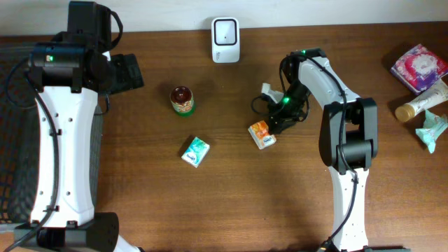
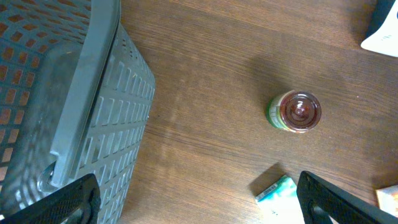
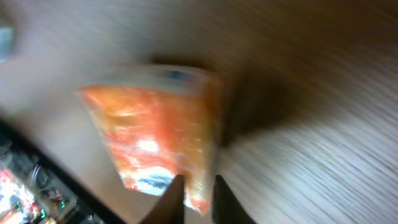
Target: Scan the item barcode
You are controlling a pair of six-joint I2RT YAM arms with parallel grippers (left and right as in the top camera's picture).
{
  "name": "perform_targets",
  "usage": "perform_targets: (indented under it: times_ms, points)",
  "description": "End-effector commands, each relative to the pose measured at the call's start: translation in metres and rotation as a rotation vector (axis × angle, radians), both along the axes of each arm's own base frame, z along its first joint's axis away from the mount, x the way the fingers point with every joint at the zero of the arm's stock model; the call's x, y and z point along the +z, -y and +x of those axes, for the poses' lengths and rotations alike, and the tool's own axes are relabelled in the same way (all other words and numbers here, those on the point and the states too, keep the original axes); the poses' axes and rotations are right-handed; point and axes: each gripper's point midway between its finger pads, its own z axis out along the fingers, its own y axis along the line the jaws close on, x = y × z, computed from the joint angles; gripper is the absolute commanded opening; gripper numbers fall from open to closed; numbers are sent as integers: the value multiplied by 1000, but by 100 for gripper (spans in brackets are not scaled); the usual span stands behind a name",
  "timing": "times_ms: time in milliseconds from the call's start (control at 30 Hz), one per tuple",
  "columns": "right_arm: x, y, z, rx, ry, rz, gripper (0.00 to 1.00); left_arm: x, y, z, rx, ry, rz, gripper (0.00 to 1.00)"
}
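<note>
— Nearest the arm bases?
— Only a green-and-white packet (image 1: pixel 195 151), flat on the wooden table (image 1: pixel 231 203), left of centre.
— Then the item for scanning?
— Slightly farther, right of centre: orange packet (image 1: pixel 261 134). Resting on the wood or just lifted, impossible to tell. Gripped at one edge by the right gripper (image 1: pixel 275 127), with fingers (image 3: pixel 231 202) closed on that edge, though badly blurred in the wrist view.
— Anything else at that depth?
— Far right, a teal wrapper (image 1: pixel 430 131), then a cream tube (image 1: pixel 420 105) just beyond it.
— Farther still?
— A round jar (image 1: pixel 182 99) with a dark red lid, upright, well apart from both packets. Beyond it to the left, the left gripper (image 2: pixel 198 180), spread wide, clamped on nothing, hanging over bare wood beside a grey mesh basket (image 2: pixel 93 93) at the left edge.
— And at the far side?
— A pink packet (image 1: pixel 418 68) towards the far right corner. A white scanner (image 1: pixel 225 39) at the far edge, centre, well apart from the orange packet.
</note>
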Motion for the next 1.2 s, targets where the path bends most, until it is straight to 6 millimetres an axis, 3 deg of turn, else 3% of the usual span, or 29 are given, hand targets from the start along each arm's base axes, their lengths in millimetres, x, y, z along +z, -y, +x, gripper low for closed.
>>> perform_targets:
  times_ms: [0,33,100,167,233,267,300,400,500,600,700,833,933,1000,1067,1100,1167]
  points:
    - [3,38,27,-194,55,-323,21,5,-3,0,-2,13,14,99]
    - [13,45,35,-230,86,-377,27,5,-3,0,-2,12,14,99]
    - [38,43,45,-242,143,-413,29,5,-3,0,-2,13,14,99]
    - [63,23,46,-203,200,-402,30,5,-3,0,-2,13,14,99]
    - [79,-4,30,-127,205,-405,38,5,-3,0,-2,13,14,99]
    - [80,-18,18,-84,183,-414,56,5,-3,0,-2,13,14,99]
    - [77,-28,9,-72,171,-440,59,5,-3,0,-2,12,14,99]
    - [62,-37,-5,-51,251,-689,60,5,-3,0,-2,13,14,99]
    - [52,-40,-6,-48,346,-830,59,5,-3,0,-2,13,14,99]
    - [30,-46,-12,-48,367,-854,48,5,-3,0,-2,13,14,99]
    - [13,-47,-12,-65,378,-849,45,5,-3,0,-2,13,14,99]
    - [4,-47,-11,-80,387,-843,29,5,-3,0,-3,13,14,99]
    - [2,-54,-7,-100,391,-803,4,5,-3,0,-3,12,14,99]
    - [13,-58,0,-107,379,-755,4,5,-3,0,-3,12,14,99]
    - [44,-58,18,-174,375,-681,4,5,-3,0,-3,13,14,99]
    - [58,-65,26,-184,350,-563,4,5,-3,0,-3,13,14,99]
    - [86,-100,35,-115,278,-158,4,5,-3,0,-3,13,14,99]
